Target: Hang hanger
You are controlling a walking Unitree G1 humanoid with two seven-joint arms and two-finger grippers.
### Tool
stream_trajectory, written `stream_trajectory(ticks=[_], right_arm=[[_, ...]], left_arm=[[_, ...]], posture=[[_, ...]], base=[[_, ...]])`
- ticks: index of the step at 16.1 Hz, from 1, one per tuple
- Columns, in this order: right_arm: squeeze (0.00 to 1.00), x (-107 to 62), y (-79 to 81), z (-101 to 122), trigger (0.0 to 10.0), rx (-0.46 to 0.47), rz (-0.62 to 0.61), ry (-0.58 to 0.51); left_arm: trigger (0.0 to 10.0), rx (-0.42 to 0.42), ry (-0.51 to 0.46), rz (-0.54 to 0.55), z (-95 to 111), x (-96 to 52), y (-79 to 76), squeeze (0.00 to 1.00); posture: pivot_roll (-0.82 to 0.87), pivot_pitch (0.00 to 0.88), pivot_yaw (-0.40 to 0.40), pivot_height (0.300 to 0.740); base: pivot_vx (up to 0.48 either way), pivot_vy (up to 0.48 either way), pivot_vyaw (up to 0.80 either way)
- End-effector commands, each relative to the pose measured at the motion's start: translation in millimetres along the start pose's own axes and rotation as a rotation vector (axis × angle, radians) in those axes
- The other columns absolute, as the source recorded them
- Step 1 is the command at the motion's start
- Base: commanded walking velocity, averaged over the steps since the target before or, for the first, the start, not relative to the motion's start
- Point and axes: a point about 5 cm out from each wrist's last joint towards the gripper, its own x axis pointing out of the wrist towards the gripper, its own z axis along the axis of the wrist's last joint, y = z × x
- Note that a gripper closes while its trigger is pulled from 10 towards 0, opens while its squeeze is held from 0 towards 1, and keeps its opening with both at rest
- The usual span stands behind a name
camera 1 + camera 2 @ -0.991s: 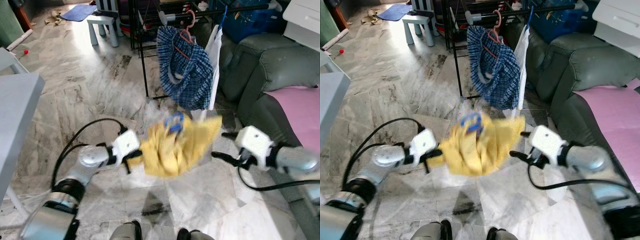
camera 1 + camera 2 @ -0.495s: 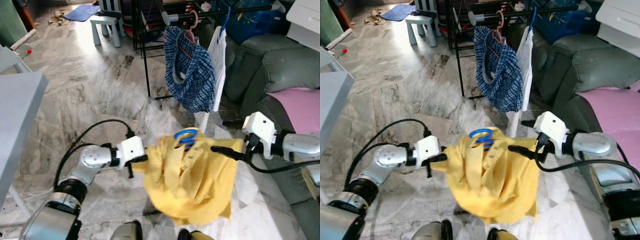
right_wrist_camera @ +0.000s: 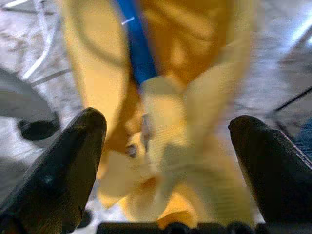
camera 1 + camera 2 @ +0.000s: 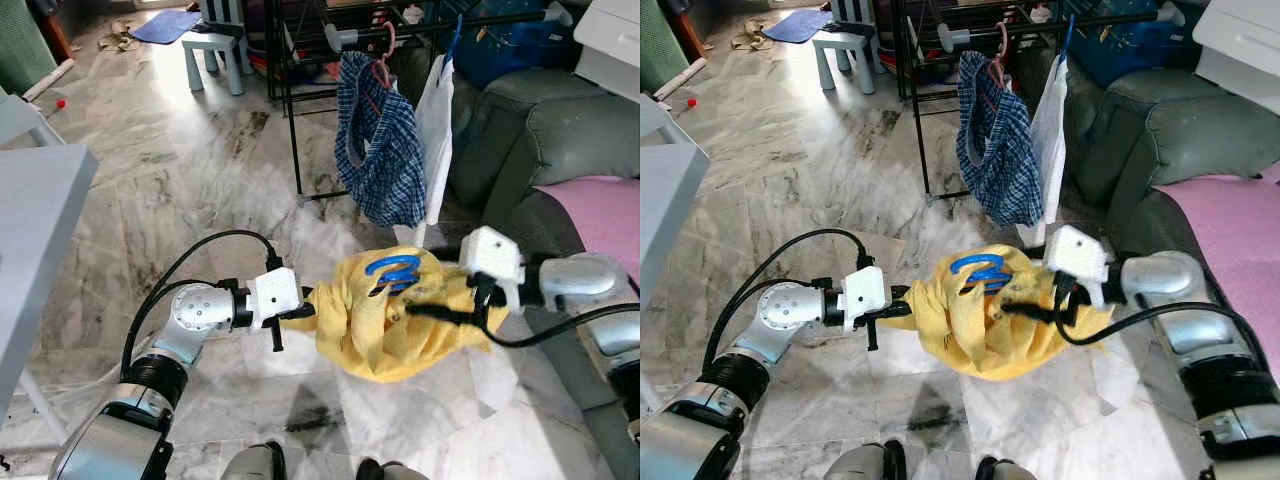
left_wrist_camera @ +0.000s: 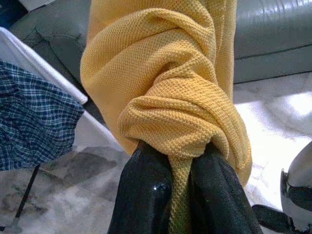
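A yellow shirt (image 4: 400, 335) on a blue hanger (image 4: 392, 269) hangs bunched up between my two arms, above the marble floor. My left gripper (image 4: 300, 310) is shut on a twisted fold at the shirt's left side; the left wrist view has the yellow fabric (image 5: 165, 73) pinched between both black fingers (image 5: 146, 195). My right gripper (image 4: 428, 312) reaches into the shirt's front from the right. It stands open, its fingers (image 3: 63, 161) spread wide around the blurred shirt (image 3: 195, 97) and blue hanger (image 3: 139, 48). The clothes rack's rail (image 4: 420, 22) is ahead.
On the rack hang a blue plaid garment (image 4: 385, 150) on a pink hanger and a white garment (image 4: 435, 110). A dark green sofa (image 4: 560, 130) with a pink cloth (image 4: 600, 210) stands right. A grey table (image 4: 30, 220) is at left, a small stool (image 4: 215, 50) far back.
The shirt hung long and loose; now it is gathered into a ball. My right gripper has moved left, into the shirt's front. My left gripper has shifted slightly right.
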Motion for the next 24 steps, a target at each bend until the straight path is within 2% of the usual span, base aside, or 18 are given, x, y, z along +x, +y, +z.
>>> stream_trajectory(ticks=[1, 2, 3, 4, 10, 15, 16, 17, 18, 21, 23, 24], right_arm=[[1.0, 0.9, 0.3, -1.0, 4.9, -0.014, 0.047, 0.024], [1.0, 0.1, -0.7, -3.5, 0.0, -0.015, 0.058, 0.042], [1.0, -1.5, -1.4, -4.0, 0.0, -0.021, 0.071, 0.057], [0.0, -3.6, -2.3, -3.6, 0.0, -0.047, 0.087, 0.081], [0.0, -2.0, -6.2, 0.7, 0.0, -0.056, 0.078, 0.056], [0.0, 5.4, -0.5, 4.0, 0.0, -0.055, 0.105, 0.025], [0.0, 8.3, 0.6, 5.4, 2.2, -0.071, 0.09, 0.016], [0.88, 12.3, 1.0, 5.8, 10.0, -0.059, 0.061, -0.005], [1.0, 14.0, 1.1, 6.6, 10.0, -0.065, 0.036, -0.018], [1.0, 11.5, -6.8, 14.3, 10.0, -0.131, -0.072, -0.054], [1.0, 8.3, -7.3, 13.1, 10.0, -0.126, -0.068, -0.04], [0.57, 5.7, -6.1, 7.2, 10.0, -0.136, -0.049, 0.0]], left_arm=[[0.0, 0.044, -0.053, 0.007, 10.9, 1.2, 5.8, 0.0], [0.0, 0.043, -0.055, 0.002, 10.9, 1.3, 5.1, 0.0], [0.0, 0.042, -0.056, 0.0, 10.7, 1.4, 4.5, 0.0], [0.0, 0.044, -0.052, -0.008, 9.6, 1.4, 3.1, 0.0], [0.0, 0.043, -0.036, -0.032, 5.9, 4.1, -2.5, 0.0], [0.0, 0.032, -0.019, -0.026, 2.4, 4.1, -3.8, 0.0], [0.0, 0.029, -0.018, -0.016, 2.3, 4.0, -3.0, 0.0], [0.0, 0.02, -0.018, -0.002, 1.8, 3.8, -2.0, 0.0], [0.0, 0.016, -0.015, 0.003, 1.4, 3.6, -1.6, 0.0], [0.0, 0.01, -0.005, 0.012, -0.4, 2.2, -0.9, 0.0], [0.0, 0.008, -0.005, 0.018, -0.3, 2.0, 0.2, 0.0], [0.0, 0.01, -0.006, 0.017, 0.0, 2.3, 0.3, 0.0]], posture=[[-0.07, 0.111, 0.018, 0.74], [-0.07, 0.111, 0.018, 0.74], [-0.07, 0.11, 0.018, 0.74], [-0.07, 0.11, 0.018, 0.74], [-0.08, 0.111, 0.014, 0.74], [-0.08, 0.109, 0.01, 0.74], [-0.08, 0.109, 0.009, 0.74], [-0.08, 0.109, 0.008, 0.74], [-0.08, 0.11, 0.007, 0.74], [-0.08, 0.115, 0.009, 0.74], [-0.08, 0.115, 0.009, 0.74], [-0.08, 0.116, 0.011, 0.74]], base=[[0.0, 0.0, 0.0], [0.0, 0.0, 0.0], [0.0, 0.0, 0.0], [0.0, 0.0, 0.0], [0.0, 0.0, 0.0], [0.0, 0.0, 0.0], [0.0, 0.0, 0.0], [0.0, 0.0, 0.0], [0.0, 0.0, 0.0], [0.0, 0.0, 0.0], [0.0, 0.0, 0.0], [0.0, 0.0, 0.0]])
